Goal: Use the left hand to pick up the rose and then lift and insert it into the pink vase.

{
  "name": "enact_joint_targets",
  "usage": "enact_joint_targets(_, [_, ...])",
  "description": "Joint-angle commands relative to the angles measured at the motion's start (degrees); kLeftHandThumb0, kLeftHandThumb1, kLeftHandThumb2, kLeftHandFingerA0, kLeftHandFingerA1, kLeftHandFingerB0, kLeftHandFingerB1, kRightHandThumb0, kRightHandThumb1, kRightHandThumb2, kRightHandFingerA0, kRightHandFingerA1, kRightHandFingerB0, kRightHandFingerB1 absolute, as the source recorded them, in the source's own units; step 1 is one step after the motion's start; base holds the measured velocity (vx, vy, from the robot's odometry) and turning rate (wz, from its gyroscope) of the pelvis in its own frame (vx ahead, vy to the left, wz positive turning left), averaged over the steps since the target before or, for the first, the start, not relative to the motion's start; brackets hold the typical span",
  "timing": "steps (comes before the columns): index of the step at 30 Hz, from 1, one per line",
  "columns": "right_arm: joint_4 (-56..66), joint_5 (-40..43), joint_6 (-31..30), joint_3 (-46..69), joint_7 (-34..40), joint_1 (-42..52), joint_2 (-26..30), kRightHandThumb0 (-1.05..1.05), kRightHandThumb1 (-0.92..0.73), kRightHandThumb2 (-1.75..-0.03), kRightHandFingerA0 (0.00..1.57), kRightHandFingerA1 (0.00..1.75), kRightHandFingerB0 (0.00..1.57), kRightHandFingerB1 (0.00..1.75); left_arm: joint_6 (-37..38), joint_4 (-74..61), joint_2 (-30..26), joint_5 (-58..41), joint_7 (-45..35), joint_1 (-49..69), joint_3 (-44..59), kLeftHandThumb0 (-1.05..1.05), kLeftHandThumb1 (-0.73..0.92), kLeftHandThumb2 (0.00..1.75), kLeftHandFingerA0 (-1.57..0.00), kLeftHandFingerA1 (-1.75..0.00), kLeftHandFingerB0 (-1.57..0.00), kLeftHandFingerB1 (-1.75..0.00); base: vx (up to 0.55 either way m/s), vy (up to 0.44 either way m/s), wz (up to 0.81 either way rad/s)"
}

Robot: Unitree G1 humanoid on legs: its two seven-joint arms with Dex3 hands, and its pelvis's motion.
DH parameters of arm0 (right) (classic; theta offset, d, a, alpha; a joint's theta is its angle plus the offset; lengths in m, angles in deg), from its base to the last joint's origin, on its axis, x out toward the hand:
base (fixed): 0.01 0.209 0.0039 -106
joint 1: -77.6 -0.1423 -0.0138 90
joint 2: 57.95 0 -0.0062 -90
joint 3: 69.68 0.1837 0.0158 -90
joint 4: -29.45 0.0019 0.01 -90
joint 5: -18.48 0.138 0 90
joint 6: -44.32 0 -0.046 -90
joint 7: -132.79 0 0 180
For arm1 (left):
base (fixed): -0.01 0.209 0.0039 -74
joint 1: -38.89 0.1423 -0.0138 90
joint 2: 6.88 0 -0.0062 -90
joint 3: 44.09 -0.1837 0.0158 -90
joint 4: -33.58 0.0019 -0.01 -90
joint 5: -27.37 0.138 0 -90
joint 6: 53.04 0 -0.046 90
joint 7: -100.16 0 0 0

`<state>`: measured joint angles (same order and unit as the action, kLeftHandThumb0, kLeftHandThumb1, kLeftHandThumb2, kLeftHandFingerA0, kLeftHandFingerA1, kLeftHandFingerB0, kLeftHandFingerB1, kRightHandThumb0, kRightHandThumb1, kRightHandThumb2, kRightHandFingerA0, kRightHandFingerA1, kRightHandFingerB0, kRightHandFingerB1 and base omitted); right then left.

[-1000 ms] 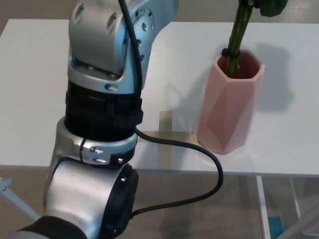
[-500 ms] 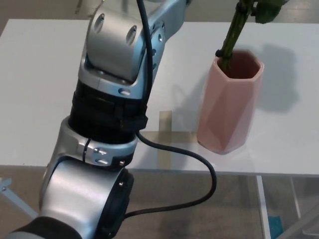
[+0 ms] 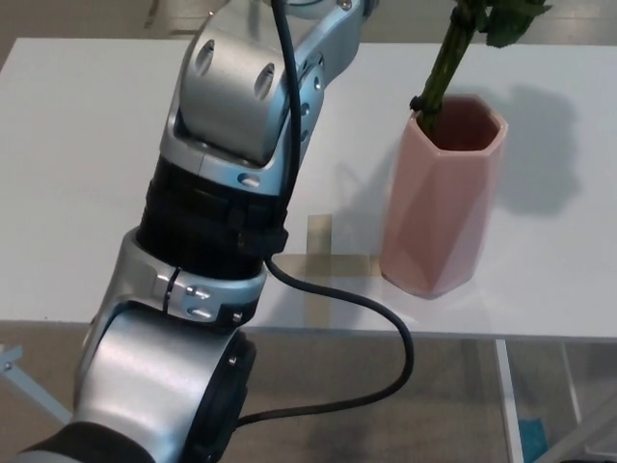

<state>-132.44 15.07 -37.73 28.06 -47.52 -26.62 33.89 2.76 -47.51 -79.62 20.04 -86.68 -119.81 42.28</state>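
Note:
The pink faceted vase (image 3: pixel 439 212) stands upright on the white table (image 3: pixel 77 193), right of the middle. The rose's green stem (image 3: pixel 442 66) rises out of the vase's mouth, leaning against its left rim. Leaves (image 3: pixel 506 24) show at the top edge, and the bloom is cut off above the picture. My left arm (image 3: pixel 222 193), silver with a black band, fills the left foreground and reaches up past the top edge. Its hand lies outside the picture, so I cannot see whether it holds the stem. My right hand does not show.
A cross of tan tape (image 3: pixel 321 253) marks the table near its front edge, just left of the vase. A black cable (image 3: pixel 386 318) loops from my arm down past the table's edge. Below the edge lie floor and a table leg (image 3: pixel 509 405).
My left arm has swung to the right. The stem has tipped from near upright to leaning on the vase's left rim.

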Motion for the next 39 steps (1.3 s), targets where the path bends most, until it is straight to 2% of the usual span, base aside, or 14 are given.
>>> enact_joint_targets(1, [0.1,0.5,-0.5,0.3,-0.5,0.2,0.2,-0.23,-0.55,-0.56,0.69,0.51,0.6,0.46,1.5,1.5,1.2,0.1,0.6,-0.7,0.6,-0.2,0.84,0.65,-0.94,-1.32,-0.78,-0.89,0.0,0.0,0.0])
enact_joint_targets(6, [-0.1,0.4,-0.5,0.1,-0.4,0.0,0.2,-0.23,-0.55,-0.56,0.69,0.5,0.6,0.46,1.2,1.7,2.1,-0.1,0.8,-0.9,1.2,-0.2,0.85,0.65,-0.94,-1.32,-0.79,-0.88,0.0,0.0,0.0])
enact_joint_targets(8, [-0.1,0.3,-0.6,0.1,-0.1,-0.2,0.2,-0.23,-0.55,-0.56,0.68,0.5,0.61,0.46,0.9,2.0,4.2,-1.1,1.5,-0.7,1.9,-0.2,0.83,0.66,-0.89,-1.41,-0.8,-0.87,0.0,0.0,0.0])
enact_joint_targets(13, [-0.1,0.2,-0.7,0.0,-0.1,-0.3,0.2,-0.23,-0.55,-0.56,0.68,0.5,0.61,0.46,0.0,2.0,5.8,-2.6,1.5,-0.6,3.6,-0.2,0.83,0.67,-0.86,-1.42,-0.83,-0.83,0.0,0.0,0.0])
enact_joint_targets(16, [-0.1,0.4,-0.7,0.2,-0.4,-0.3,0.2,-0.23,-0.55,-0.56,0.68,0.5,0.61,0.47,-0.4,2.4,7.0,-4.3,1.1,-0.9,5.5,-0.2,0.83,0.67,-0.9,-1.38,-0.84,-0.81,0.0,0.0,0.0])
enact_joint_targets(19, [-0.1,0.4,-0.8,0.2,-0.5,-0.4,0.2,-0.23,-0.55,-0.56,0.68,0.5,0.61,0.47,-0.5,2.5,7.2,-4.2,1.0,-1.0,5.8,-0.2,0.83,0.67,-0.9,-1.38,-0.84,-0.81,0.0,0.0,0.0])
enact_joint_targets(20, [-0.1,0.4,-0.7,0.1,-0.5,-0.4,0.2,-0.23,-0.55,-0.56,0.68,0.5,0.61,0.47,-0.1,2.6,7.1,-4.3,0.7,-1.1,5.7,-0.2,0.84,0.66,-0.94,-1.35,-0.85,-0.78,0.0,0.0,0.0])
enact_joint_targets(39, [-0.2,0.6,-0.5,0.5,-0.6,-0.6,0.1,-0.22,-0.55,-0.56,0.68,0.5,0.61,0.47,-0.5,1.3,7.5,-4.7,0.7,0.6,4.6,-0.19,0.86,0.66,-0.94,-1.37,-0.84,-0.75,0.0,0.0,0.0])
